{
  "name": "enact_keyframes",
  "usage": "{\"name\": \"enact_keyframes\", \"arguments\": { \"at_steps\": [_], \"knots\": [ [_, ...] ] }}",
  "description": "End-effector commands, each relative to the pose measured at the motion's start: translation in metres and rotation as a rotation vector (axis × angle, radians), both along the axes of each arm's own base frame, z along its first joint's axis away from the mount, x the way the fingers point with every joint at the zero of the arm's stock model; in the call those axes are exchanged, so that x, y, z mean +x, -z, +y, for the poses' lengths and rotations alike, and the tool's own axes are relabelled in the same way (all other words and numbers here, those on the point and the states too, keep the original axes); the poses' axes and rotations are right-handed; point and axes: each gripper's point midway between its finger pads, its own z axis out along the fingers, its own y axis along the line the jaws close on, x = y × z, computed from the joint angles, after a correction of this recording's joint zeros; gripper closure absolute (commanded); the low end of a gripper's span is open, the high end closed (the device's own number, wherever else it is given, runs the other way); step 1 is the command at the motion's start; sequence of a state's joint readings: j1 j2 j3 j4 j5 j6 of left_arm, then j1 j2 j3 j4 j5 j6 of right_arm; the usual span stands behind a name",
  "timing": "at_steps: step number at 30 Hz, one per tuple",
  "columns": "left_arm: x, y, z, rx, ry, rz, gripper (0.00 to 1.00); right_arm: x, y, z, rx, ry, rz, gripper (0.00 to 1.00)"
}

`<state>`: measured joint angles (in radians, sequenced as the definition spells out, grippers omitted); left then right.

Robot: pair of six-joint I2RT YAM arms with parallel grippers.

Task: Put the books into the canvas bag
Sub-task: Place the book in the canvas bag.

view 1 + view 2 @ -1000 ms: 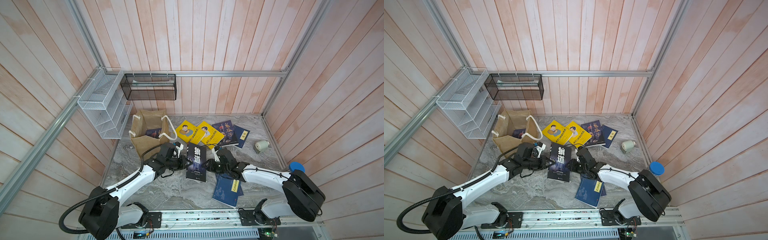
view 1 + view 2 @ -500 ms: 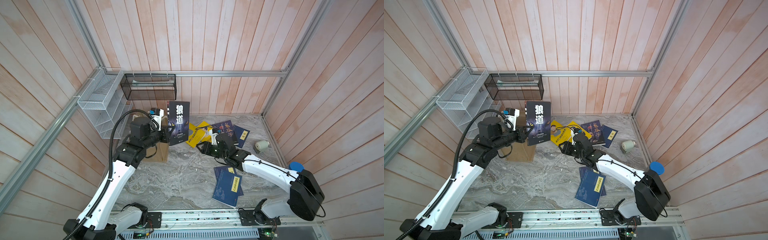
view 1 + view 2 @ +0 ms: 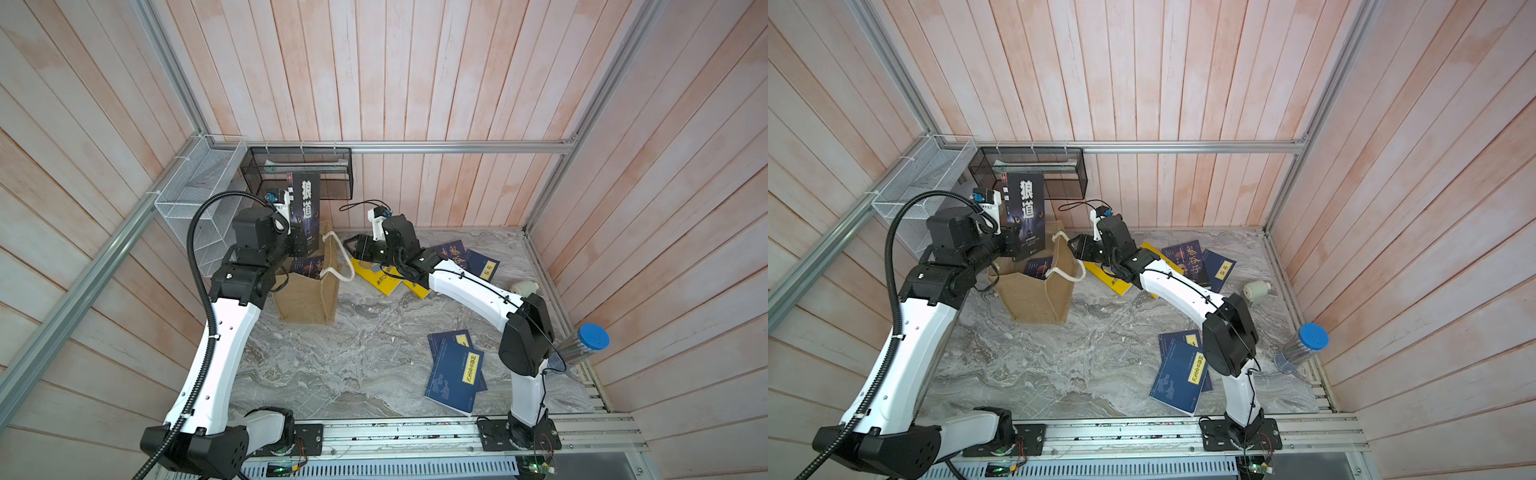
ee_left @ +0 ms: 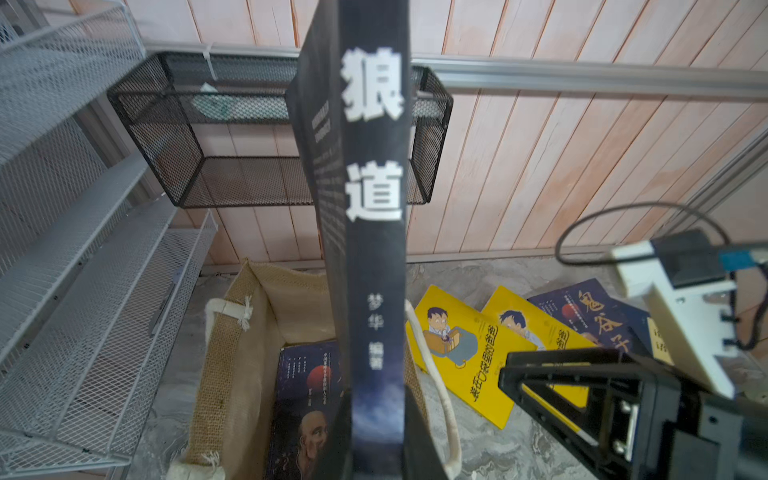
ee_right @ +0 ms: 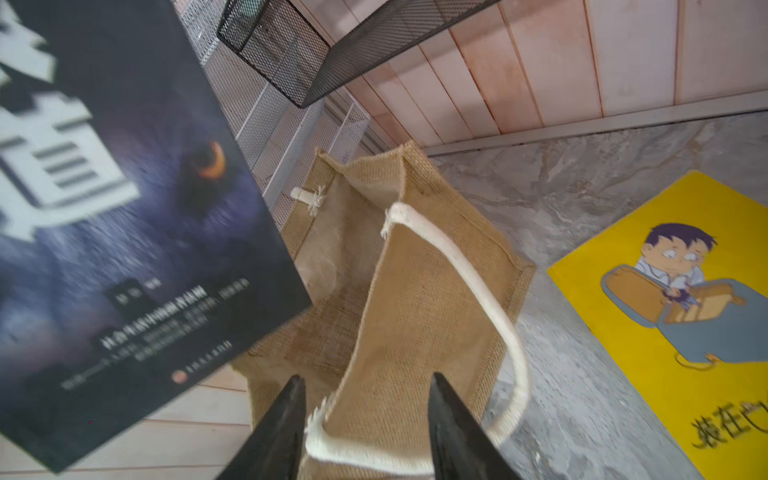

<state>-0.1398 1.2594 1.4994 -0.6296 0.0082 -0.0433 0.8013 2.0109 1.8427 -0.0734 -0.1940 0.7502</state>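
Where the left gripper (image 4: 376, 401) clamps the wolf book (image 4: 374, 187), the book's lower edge is cut off. The right gripper (image 5: 365, 378), jaws apart, is beside the canvas bag (image 5: 415, 311), short of its rim; nothing is between them.

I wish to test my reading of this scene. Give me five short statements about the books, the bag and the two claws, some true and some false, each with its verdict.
1. The left claw holds the black wolf-eye book upright above the canvas bag. True.
2. The canvas bag is empty. False: a dark portrait book lies inside.
3. The right claw is shut. False: it is open, jaws apart near the bag's rope handle.
4. Navy books lie overlapping on the table, apart from the bag. True.
5. The bag lies on its side. False: it stands upright, mouth open.
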Motion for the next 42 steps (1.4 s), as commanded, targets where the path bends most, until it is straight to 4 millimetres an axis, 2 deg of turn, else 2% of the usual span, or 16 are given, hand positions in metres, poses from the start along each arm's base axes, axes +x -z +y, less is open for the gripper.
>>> {"name": "enact_keyframes", "arguments": {
  "at_steps": [1,4,9,15,17,24,31,34,42],
  "knots": [
    [0.003,0.004,0.005,0.042,-0.005,-0.01,1.0,0.004,0.023,0.017,-0.035,-0.045,0.045,0.5],
    [0.002,0.025,0.009,0.053,-0.017,0.046,1.0,0.009,0.026,0.035,-0.021,-0.086,0.068,0.5],
    [-0.006,0.05,0.017,0.08,-0.045,0.128,1.0,0.005,0.03,0.062,-0.021,-0.15,0.072,0.49],
    [-0.011,0.058,0.028,0.158,-0.068,0.191,1.0,-0.004,0.048,0.075,-0.016,-0.206,0.131,0.53],
    [-0.01,0.063,0.025,0.16,-0.052,0.219,1.0,-0.006,0.047,0.076,-0.005,-0.214,0.136,0.57],
    [0.001,0.087,0.017,0.152,-0.005,0.356,1.0,0.0,0.036,0.07,0.012,-0.202,0.103,0.84],
    [0.016,0.096,0.006,0.135,0.051,0.435,1.0,0.01,0.026,0.051,0.07,-0.186,0.087,1.0],
    [0.022,0.105,0.0,0.126,0.083,0.477,1.0,0.006,0.017,0.052,0.08,-0.243,0.038,1.0],
    [0.04,0.127,-0.019,0.034,0.202,0.569,1.0,0.007,0.005,0.048,0.05,-0.226,-0.01,1.0]
  ]
}}
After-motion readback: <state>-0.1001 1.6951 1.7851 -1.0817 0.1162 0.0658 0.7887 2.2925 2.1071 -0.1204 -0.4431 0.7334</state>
